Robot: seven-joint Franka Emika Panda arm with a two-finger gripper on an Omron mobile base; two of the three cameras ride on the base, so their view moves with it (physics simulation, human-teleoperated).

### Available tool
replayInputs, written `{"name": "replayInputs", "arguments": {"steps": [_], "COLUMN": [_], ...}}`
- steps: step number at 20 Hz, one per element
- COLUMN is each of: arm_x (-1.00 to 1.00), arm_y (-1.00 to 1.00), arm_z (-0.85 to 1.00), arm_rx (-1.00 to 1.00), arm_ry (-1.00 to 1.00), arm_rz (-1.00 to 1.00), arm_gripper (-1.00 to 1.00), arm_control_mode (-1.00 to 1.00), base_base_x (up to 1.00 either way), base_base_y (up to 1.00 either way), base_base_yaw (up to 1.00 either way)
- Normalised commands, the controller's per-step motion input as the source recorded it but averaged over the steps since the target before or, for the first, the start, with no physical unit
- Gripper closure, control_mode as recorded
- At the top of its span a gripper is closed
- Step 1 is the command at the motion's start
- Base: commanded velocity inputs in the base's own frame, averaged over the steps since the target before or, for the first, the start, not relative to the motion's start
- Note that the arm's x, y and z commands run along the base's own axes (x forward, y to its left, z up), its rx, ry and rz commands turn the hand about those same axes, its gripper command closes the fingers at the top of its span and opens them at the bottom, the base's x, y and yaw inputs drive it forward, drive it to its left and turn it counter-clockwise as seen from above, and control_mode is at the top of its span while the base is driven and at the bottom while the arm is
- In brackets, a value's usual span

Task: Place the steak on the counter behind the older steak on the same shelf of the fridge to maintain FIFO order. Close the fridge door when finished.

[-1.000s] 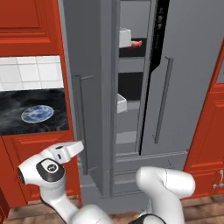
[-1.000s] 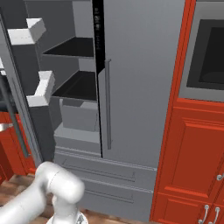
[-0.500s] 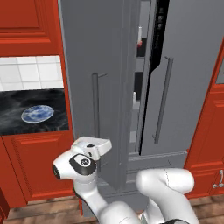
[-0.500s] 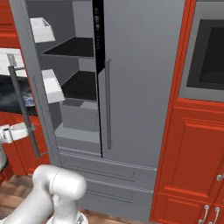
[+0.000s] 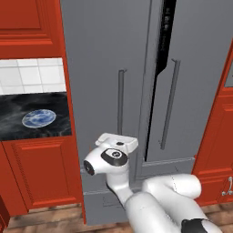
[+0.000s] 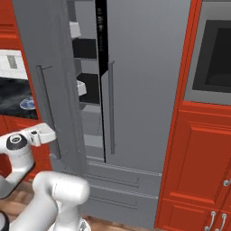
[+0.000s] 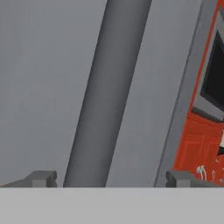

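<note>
The grey fridge (image 5: 104, 68) has its left door (image 6: 49, 76) swung almost to, with a narrow dark gap (image 5: 159, 86) left beside the right door. My gripper (image 6: 45, 132) is low on that door's outer face, next to its bar handle (image 5: 120, 100). In the hand view my gripper (image 7: 109, 179) is open, and the handle (image 7: 109, 87) rises between the two fingertips (image 7: 41, 178) without touching them. Through the gap I see the upper black shelf (image 6: 85, 49) and white door bins (image 6: 81, 85). Both steaks are hidden. The black counter (image 5: 18, 109) lies to the left.
A blue plate (image 5: 38, 118) sits on the counter over red cabinets (image 5: 36, 173). The right fridge door (image 6: 144, 67) is shut, with its own handle (image 6: 111, 103). A built-in oven (image 6: 216, 58) and red cabinets (image 6: 198, 167) stand right of the fridge.
The left fridge door has swung from wide open to nearly shut, with my gripper moving right along with it. The view into the shelves has narrowed to a slit.
</note>
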Motion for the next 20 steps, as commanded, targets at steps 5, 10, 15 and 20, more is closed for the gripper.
{"name": "replayInputs", "arguments": {"steps": [5,10,15,20], "arm_x": [0.6,0.72,0.67,0.65], "arm_y": [-0.46,-0.22,-0.2,-0.16], "arm_z": [0.12,0.15,0.12,0.07], "arm_rx": [0.07,0.04,0.03,0.05], "arm_ry": [-0.04,0.0,0.0,0.0], "arm_rz": [0.04,0.0,0.0,0.01], "arm_gripper": [-1.0,-1.0,-1.0,-1.0], "arm_control_mode": [-1.0,-1.0,-1.0,-1.0], "base_base_x": [0.0,0.0,0.0,0.0], "base_base_y": [0.0,0.0,0.0,0.0], "base_base_yaw": [0.0,0.0,0.0,0.0]}}
